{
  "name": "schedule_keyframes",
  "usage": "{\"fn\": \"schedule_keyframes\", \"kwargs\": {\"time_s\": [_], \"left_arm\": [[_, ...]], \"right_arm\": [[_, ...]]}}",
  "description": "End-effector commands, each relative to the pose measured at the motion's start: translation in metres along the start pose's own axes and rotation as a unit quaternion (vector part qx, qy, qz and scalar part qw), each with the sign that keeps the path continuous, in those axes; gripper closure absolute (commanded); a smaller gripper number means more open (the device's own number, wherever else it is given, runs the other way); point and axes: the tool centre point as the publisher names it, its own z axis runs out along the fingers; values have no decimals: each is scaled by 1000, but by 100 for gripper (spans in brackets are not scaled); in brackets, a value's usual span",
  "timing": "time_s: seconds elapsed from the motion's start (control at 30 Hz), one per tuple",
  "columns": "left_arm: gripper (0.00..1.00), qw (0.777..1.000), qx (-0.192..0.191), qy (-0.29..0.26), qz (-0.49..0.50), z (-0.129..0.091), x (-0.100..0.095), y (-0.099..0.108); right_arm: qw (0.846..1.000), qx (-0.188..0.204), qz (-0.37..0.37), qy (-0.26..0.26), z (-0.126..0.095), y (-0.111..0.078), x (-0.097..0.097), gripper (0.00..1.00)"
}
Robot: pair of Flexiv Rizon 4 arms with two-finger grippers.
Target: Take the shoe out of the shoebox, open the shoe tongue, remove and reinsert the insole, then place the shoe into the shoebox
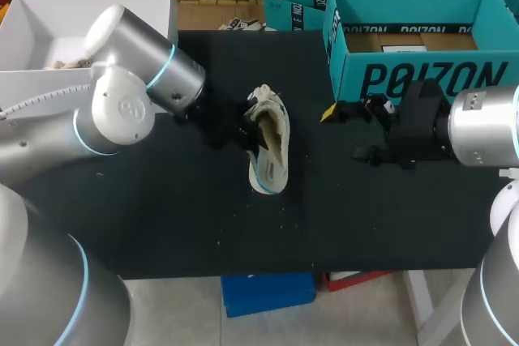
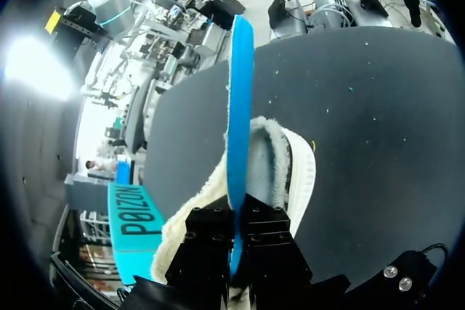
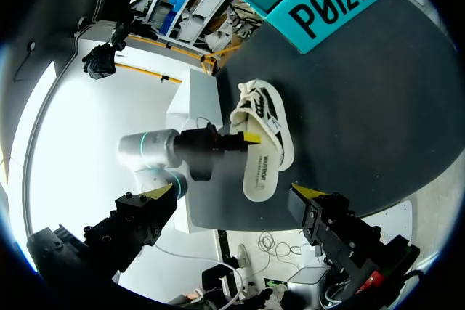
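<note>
Left wrist view gave the closest look at the insole point(image 2: 238, 107): a bright blue strip seen edge-on, standing up out of the cream shoe point(image 2: 287, 172). It ran down between the two black fingers of the left gripper point(image 2: 237, 212), which were pressed against it from both sides (their yellow tips did not show from that angle).

From the head view the shoe point(image 1: 270, 147) lay on the black table point(image 1: 162, 216) near its middle, outside the shoebox, with its length running toward the front edge. The left gripper point(image 1: 243, 131) was right against its side, and the left arm came in from the left. Seen from the right wrist, the shoe point(image 3: 265, 154) seemed tipped on its side, its pale insole showing. One yellow tip of the left gripper point(image 3: 249, 138) sat at its opening.

The teal shoebox point(image 1: 413, 79) stood open at the far right of the table, well apart from the shoe, with its brown floor showing. The right gripper point(image 1: 347, 131) was in front of the box and to the shoe's right. Its fingers point(image 3: 156, 194) were spread wide, the shoe lying ahead of the gap between them.
</note>
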Motion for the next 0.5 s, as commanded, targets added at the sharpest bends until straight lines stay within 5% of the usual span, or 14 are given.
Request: {"fn": "schedule_keyframes", "kwargs": {"time_s": [0.03,0.5], "left_arm": [[100,1000,-2,-7,1,-10,1,-15],[100,1000,6,-20,-4,-21,-1,-44]], "right_arm": [[1000,0,0,0,1,0,0,0],[1000,0,0,0,1,0,0,0]]}}
